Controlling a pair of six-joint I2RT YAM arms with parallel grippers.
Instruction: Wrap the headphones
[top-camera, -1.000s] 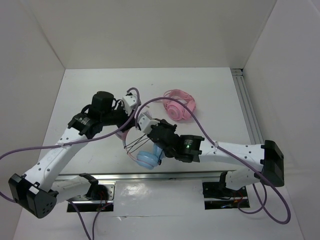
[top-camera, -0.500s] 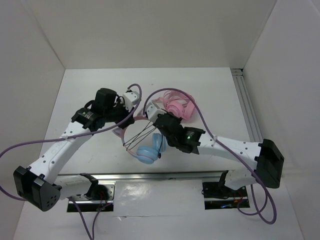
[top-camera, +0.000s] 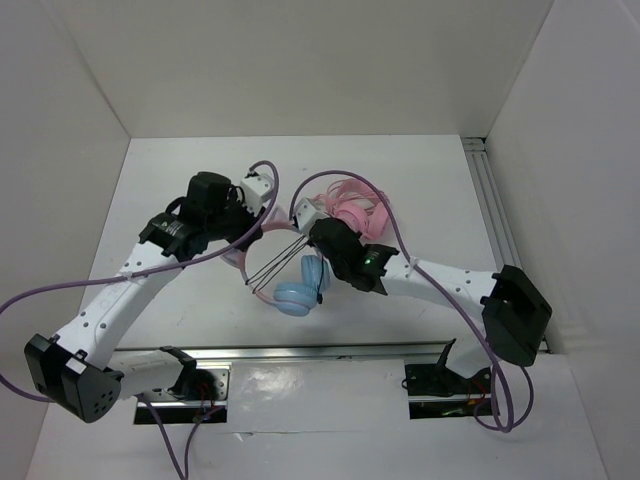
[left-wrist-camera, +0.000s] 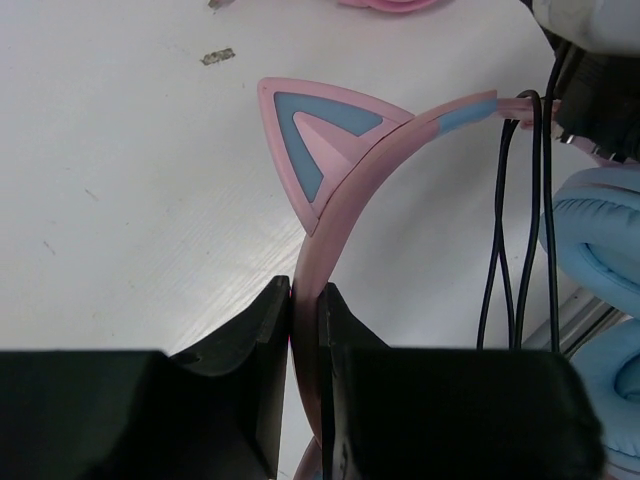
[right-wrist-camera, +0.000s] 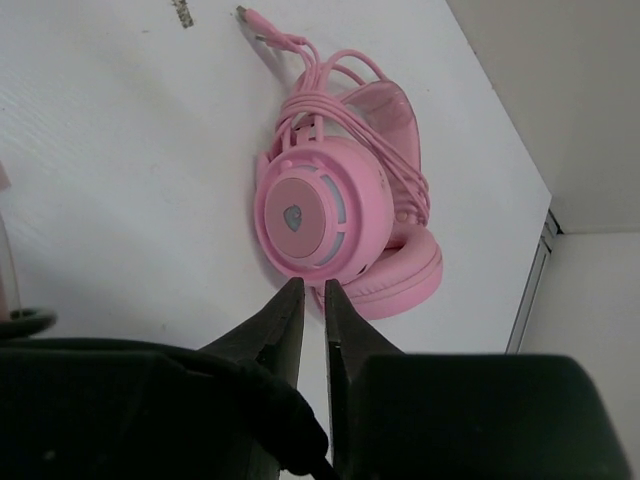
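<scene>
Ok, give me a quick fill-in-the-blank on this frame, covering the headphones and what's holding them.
1. The left gripper is shut on the headphones' pink ____.
2. The cable looped over that part is ____ in colour.
3. The ear cups of the held headphones are light ____.
4. The second headphones, lying on the table, are all ____.

Missing words: headband; black; blue; pink.

Both arms are extended inward, the wrists brought close together.
The left gripper (left-wrist-camera: 305, 295) is clamped on the headphones (left-wrist-camera: 400, 135) at the headband; the right gripper (right-wrist-camera: 313, 292) is drawn nearly closed, with only a thin slit left.
</scene>
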